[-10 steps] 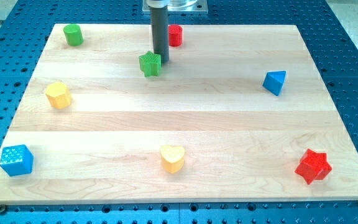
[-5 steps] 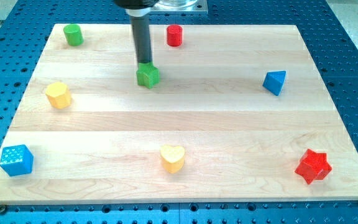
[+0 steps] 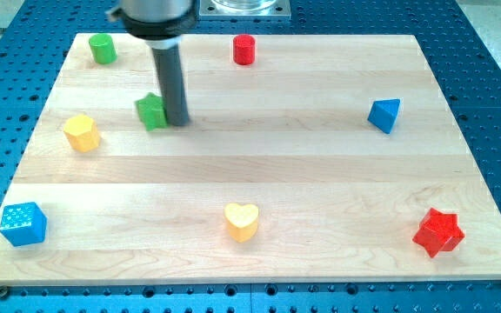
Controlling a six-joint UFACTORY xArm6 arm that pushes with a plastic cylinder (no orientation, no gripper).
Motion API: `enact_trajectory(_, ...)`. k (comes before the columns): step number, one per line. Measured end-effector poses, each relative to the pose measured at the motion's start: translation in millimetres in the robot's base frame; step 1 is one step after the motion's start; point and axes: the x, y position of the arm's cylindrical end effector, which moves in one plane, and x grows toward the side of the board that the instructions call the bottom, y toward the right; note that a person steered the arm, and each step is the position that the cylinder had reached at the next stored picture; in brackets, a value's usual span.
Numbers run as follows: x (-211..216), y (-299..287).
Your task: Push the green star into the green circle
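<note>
My tip (image 3: 177, 120) touches green star (image 3: 151, 112) right side.

Bare board lies between the green star (image 3: 151, 111) and green circle (image 3: 103, 49); the yellow block (image 3: 82, 133) sits aside.

A lab bench; wooden board (image 3: 320, 174) on blue perforated table (image 3: 494, 87).

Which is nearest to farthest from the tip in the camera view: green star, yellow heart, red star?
From my tip:
1. Green star, right against the tip's left side.
2. Yellow heart, toward the view's bottom, slightly right.
3. Red star, bottom-right corner of the board.
</note>
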Motion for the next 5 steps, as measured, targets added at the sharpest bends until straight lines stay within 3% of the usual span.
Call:
enact_trajectory(1, 32, 3)
enact_trajectory(2, 26, -31)
enact_trajectory(3, -43, -47)
enact_trajectory(5, -108, -57)
